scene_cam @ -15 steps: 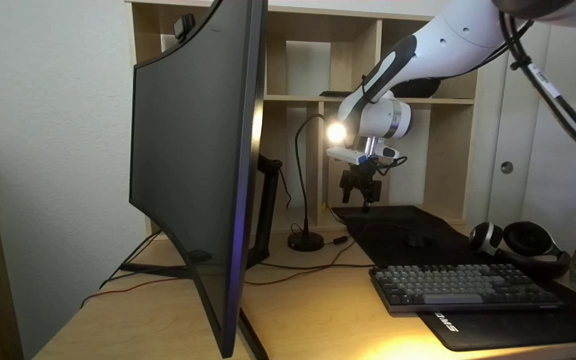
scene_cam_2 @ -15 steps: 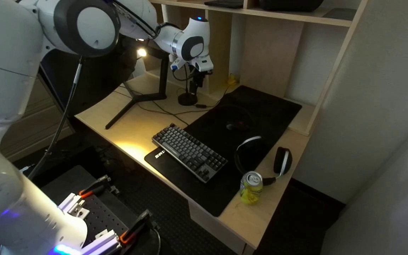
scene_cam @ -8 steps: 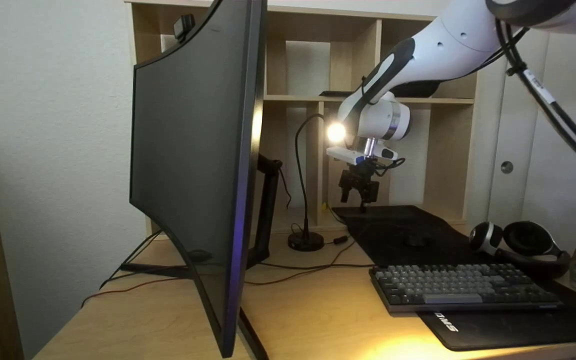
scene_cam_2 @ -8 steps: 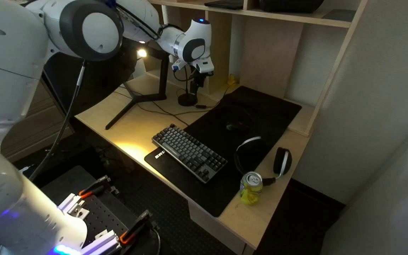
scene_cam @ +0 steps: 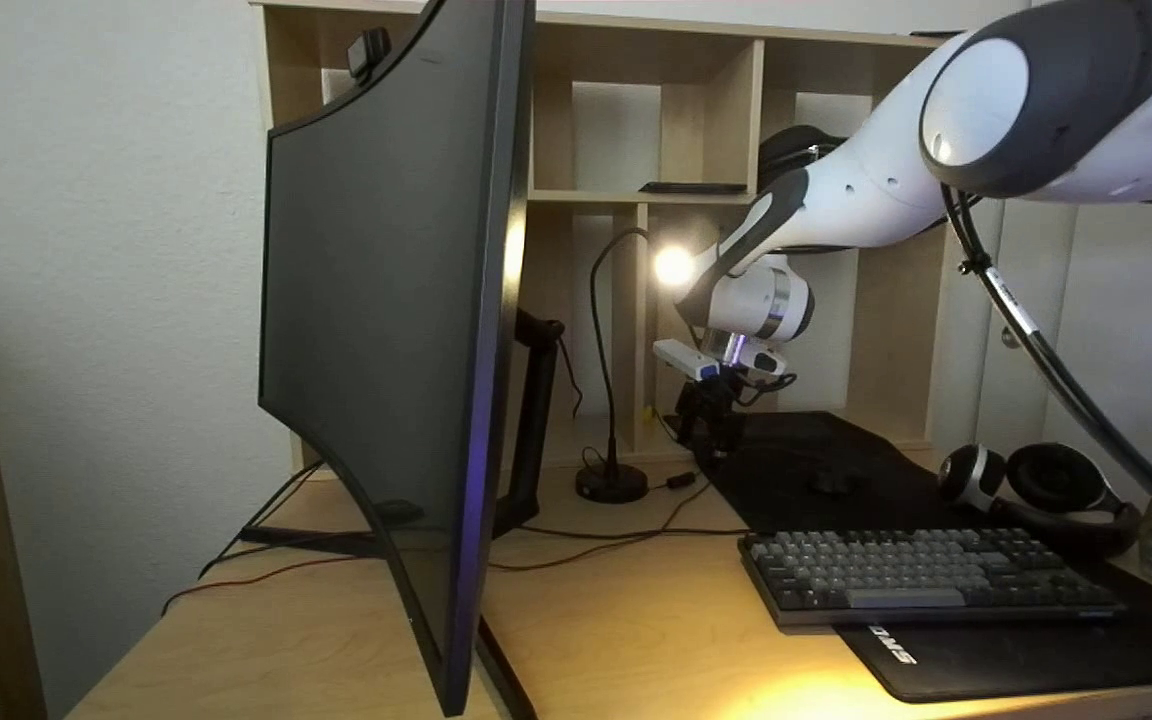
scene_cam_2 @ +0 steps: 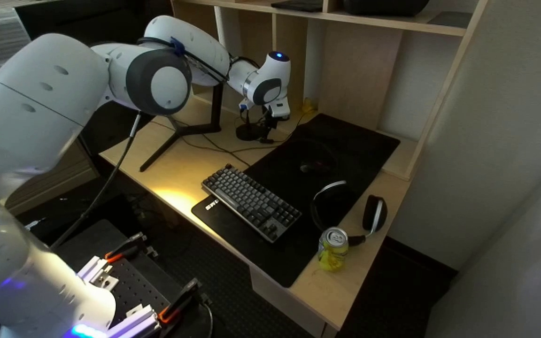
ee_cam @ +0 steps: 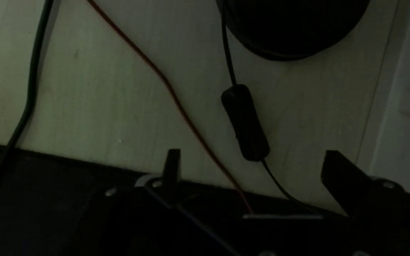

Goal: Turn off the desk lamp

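Note:
The desk lamp [scene_cam: 599, 310] has a thin dark gooseneck, a round black base and a lit warm bulb [scene_cam: 674, 266]. Its base shows in an exterior view [scene_cam_2: 247, 132] and at the top of the wrist view [ee_cam: 294, 25]; the bulb is hidden behind the arm there. A black inline switch [ee_cam: 246, 122] lies on its cord beside the base, also seen in an exterior view [scene_cam: 680, 480]. My gripper [ee_cam: 253, 152] is open and empty, pointing down above the desk. In the wrist view the switch appears between and just ahead of the spread fingers, apart from them.
A large curved monitor [scene_cam: 386, 300] stands beside the lamp. The shelf unit [scene_cam: 736, 198] is behind. A red cable [ee_cam: 169, 85] and a dark cable [ee_cam: 30, 89] cross the desk. A black mat [scene_cam_2: 345, 141], keyboard [scene_cam_2: 251, 202], headphones [scene_cam_2: 374, 213] and can [scene_cam_2: 333, 249] lie on the other side.
The arm has come down, bringing the gripper lower, close to the desk near the lamp's base and switch. The bulb has become hidden behind the arm in an exterior view. The lamp stays lit.

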